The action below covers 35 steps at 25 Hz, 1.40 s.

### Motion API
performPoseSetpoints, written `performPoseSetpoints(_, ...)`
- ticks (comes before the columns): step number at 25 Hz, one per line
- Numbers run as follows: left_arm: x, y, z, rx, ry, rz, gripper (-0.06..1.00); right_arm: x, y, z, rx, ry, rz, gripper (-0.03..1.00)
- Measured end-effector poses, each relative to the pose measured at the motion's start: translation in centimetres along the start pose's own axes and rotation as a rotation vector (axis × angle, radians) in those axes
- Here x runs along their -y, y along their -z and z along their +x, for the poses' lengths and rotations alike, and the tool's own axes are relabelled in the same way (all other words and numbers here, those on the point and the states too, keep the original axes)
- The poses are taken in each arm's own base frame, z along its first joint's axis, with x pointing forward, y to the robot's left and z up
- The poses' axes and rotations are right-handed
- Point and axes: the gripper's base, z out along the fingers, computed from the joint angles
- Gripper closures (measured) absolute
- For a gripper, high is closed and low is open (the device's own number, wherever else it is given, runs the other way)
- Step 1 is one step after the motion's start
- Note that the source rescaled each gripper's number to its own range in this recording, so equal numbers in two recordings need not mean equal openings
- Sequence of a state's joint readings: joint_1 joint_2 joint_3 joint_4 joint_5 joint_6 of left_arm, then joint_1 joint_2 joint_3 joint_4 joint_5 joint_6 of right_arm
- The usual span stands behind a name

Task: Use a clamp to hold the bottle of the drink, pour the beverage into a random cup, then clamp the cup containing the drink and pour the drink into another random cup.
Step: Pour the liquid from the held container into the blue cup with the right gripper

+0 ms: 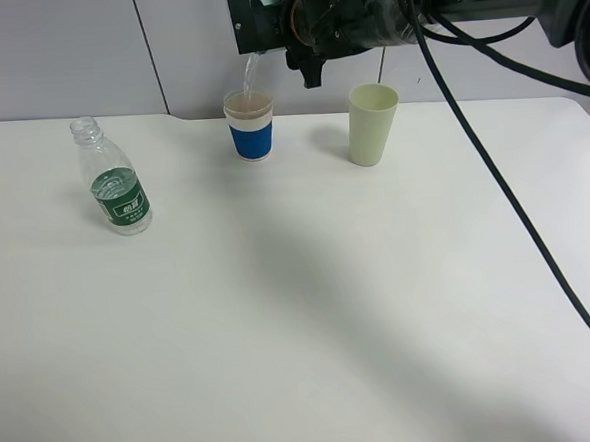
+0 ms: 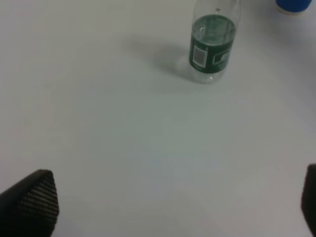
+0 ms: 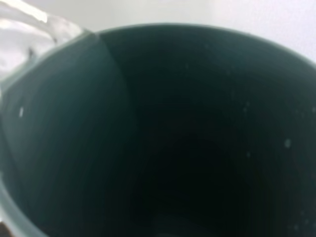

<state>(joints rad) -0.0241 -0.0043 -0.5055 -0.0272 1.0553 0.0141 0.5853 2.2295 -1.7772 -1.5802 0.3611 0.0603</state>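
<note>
My right gripper (image 1: 281,26) reaches in from the upper right at the back of the table. It is shut on the teal cup (image 1: 243,19), which it holds tipped over. A thin stream of clear beverage (image 1: 250,75) falls from the cup into the white cup with the blue sleeve (image 1: 250,126) right below. The right wrist view is filled by the teal cup's dark inside (image 3: 187,138), with liquid running over its rim (image 3: 29,29). The uncapped bottle (image 1: 115,182) stands upright at the left, some liquid left in it. My left gripper (image 2: 168,207) is open over bare table, well short of the bottle (image 2: 212,42).
A taller pale green cup (image 1: 372,124) stands to the right of the blue-sleeved cup (image 2: 294,5), under the right arm. A black cable (image 1: 515,208) trails from that arm across the right side of the white table (image 1: 302,331).
</note>
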Motion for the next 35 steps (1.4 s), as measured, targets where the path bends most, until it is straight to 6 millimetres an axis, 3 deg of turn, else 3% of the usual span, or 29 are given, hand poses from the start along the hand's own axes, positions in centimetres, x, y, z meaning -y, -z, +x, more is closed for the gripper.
performPoseSetpoints(35, 0.00, 0.00, 0.00, 0.000, 0.000, 0.000, -0.06, 0.28, 0.01, -0.28, 0.028, 0.166, 0.031, 0.96)
